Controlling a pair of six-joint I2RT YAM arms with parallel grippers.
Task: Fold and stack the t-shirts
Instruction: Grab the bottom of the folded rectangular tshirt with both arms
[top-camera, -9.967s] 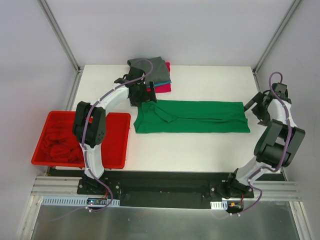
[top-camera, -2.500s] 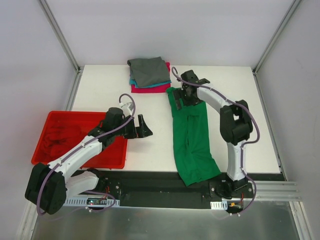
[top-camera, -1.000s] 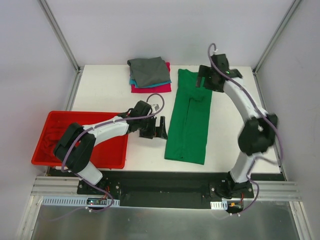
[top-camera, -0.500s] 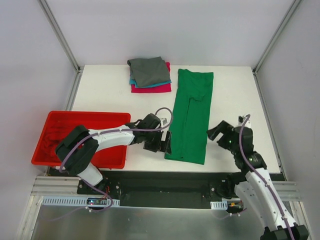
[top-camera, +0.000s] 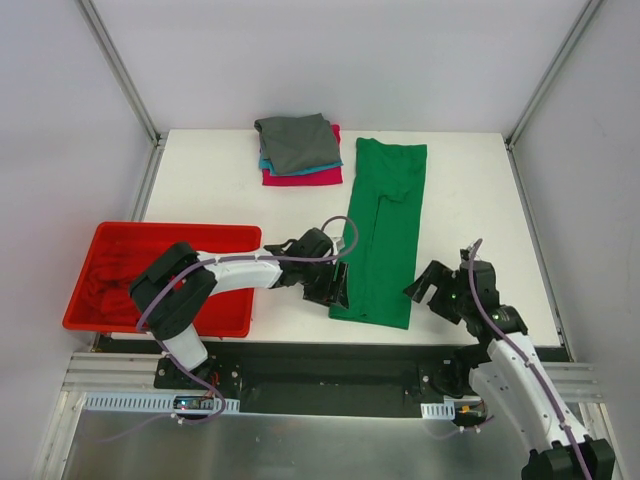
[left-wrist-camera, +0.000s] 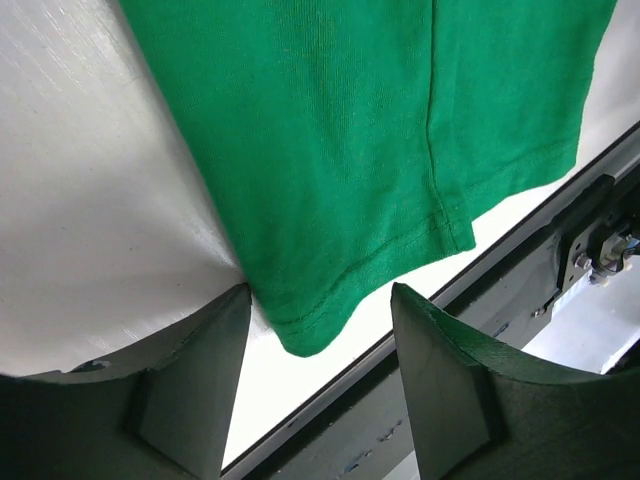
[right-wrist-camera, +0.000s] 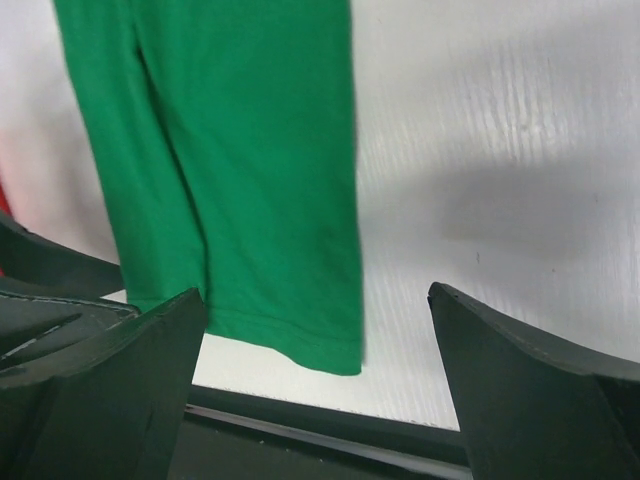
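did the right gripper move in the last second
Yes: the right gripper pulled back from level with the folded stack to the table's near edge, beside the green t-shirt's hem.

This is a robotics lab test cell. A white tabletop (top-camera: 220, 200) is boxed in by plain white panels on aluminium posts (top-camera: 121, 70). A black mounting plate (top-camera: 320, 375) and slotted aluminium rails (top-camera: 110, 375) run along its 6 o'clock edge.

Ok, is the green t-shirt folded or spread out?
Partly folded: the green t-shirt lies flat as a long narrow strip, sides turned in, not yet folded end to end.
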